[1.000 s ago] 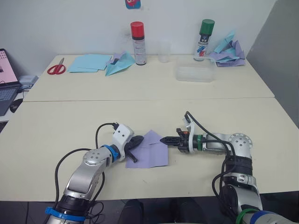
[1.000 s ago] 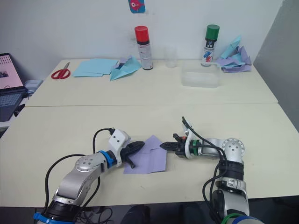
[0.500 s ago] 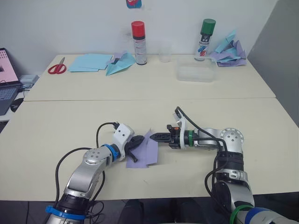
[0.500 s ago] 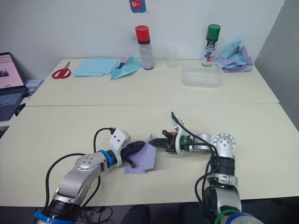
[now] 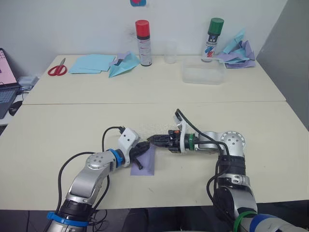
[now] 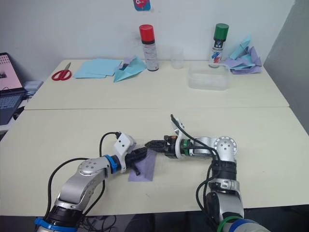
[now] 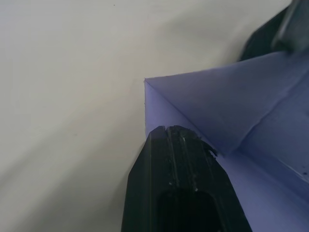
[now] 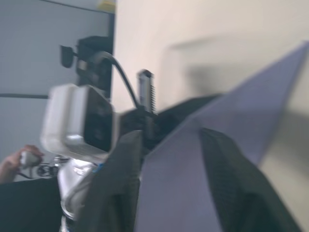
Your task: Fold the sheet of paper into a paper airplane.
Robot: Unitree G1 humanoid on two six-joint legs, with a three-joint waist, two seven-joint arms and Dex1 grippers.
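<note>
The cream table (image 5: 58, 140) is carrying everything here, and the action is sitting at its near edge. Far back, a clear plastic tray (image 5: 203, 76) is lying by the wall, with pale blue sheets (image 5: 89, 63) and a pale blue paper plane (image 5: 123, 65) off to the left. A heap of paper planes (image 5: 236, 48) is piling up in the far right corner, next to the green-capped spray can (image 5: 212, 34). The red-capped spray can (image 5: 143, 43) is standing mid-back, and red scissors (image 5: 57, 70) are lying at far left.

Up front, the sheet of paper (image 5: 146, 162) is lying lavender and folded over between the two arms. The left gripper (image 5: 140, 153) is pressing down on the sheet's left edge, its fingers drawn together flat on the paper. The right gripper (image 5: 153, 140) is reaching in from the right, its two fingers opening by the raised flap of the sheet.
</note>
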